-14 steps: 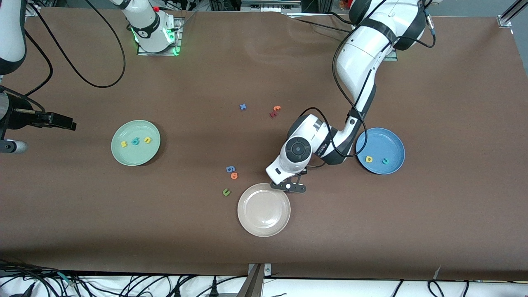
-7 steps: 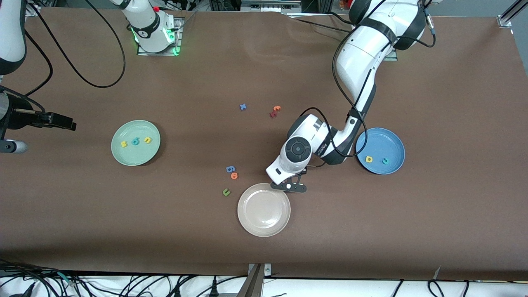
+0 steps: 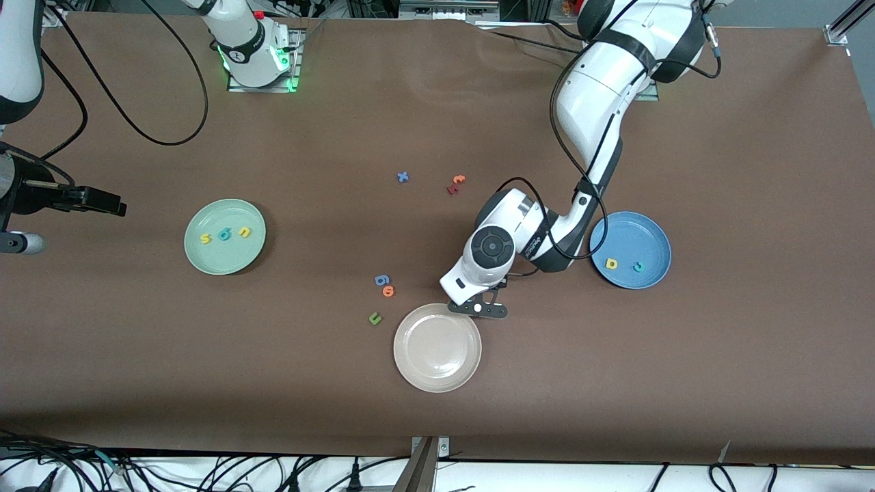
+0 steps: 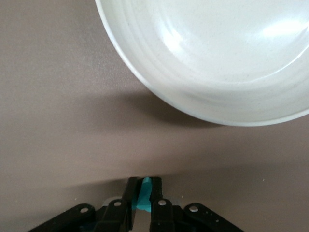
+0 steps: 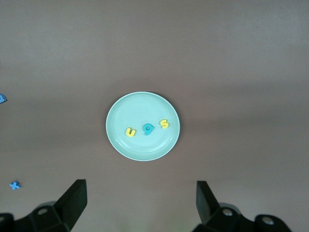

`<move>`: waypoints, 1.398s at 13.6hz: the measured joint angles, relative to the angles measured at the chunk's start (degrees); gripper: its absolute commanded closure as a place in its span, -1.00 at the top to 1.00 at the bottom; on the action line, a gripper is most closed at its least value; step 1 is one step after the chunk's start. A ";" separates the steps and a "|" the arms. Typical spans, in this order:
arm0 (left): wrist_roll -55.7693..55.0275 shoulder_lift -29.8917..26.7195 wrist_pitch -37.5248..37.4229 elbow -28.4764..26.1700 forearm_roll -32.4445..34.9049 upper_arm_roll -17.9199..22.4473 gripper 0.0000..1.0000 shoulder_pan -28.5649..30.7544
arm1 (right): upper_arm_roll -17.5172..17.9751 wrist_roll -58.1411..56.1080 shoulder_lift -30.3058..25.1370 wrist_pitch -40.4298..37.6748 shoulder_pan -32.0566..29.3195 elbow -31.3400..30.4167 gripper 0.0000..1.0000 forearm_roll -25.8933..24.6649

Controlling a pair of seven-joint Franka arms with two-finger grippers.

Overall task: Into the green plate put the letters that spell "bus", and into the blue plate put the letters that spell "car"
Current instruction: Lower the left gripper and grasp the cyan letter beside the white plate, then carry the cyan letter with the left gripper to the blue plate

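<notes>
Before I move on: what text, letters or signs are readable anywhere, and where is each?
"s", "b", "u": foam letters in the green plate.
"a", "c": foam letters in the blue plate.
"x": blue letter on the table.
"6", "o": blue and orange letters on the table.
"u": green letter beside the white plate.
Orange and red letters: unreadable.
Teal piece in the shut left gripper: unreadable.

We see three letters (image 3: pixel 225 235) in one plate (image 3: pixel 205 263) toward the right arm's end of the bench (image 3: pixel 718 342), two letters (image 3: pixel 625 265) in another plate (image 3: pixel 649 229) toward the left arm's end.
</notes>
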 measured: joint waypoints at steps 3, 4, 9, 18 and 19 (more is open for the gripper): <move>-0.03 -0.09 -2.28 0.65 0.00 0.21 -0.75 0.25 | 0.00 0.00 0.00 0.01 0.00 -0.01 1.00 0.00; -0.02 -0.28 -3.50 1.10 0.00 0.36 -0.76 0.64 | 0.00 0.00 0.00 0.01 0.00 -0.01 1.00 0.00; 5.46 -4.59 -11.85 1.68 0.00 0.53 -0.80 5.26 | 0.00 0.00 0.00 0.03 0.00 -0.04 1.00 0.00; 27.58 -14.38 -13.47 -9.68 0.02 0.83 -0.79 17.58 | 0.00 0.00 0.00 0.06 0.00 -0.08 1.00 0.00; 29.91 -15.34 -12.99 -10.90 0.02 0.85 -0.80 19.15 | 0.00 0.00 0.00 0.07 0.00 -0.08 1.00 0.00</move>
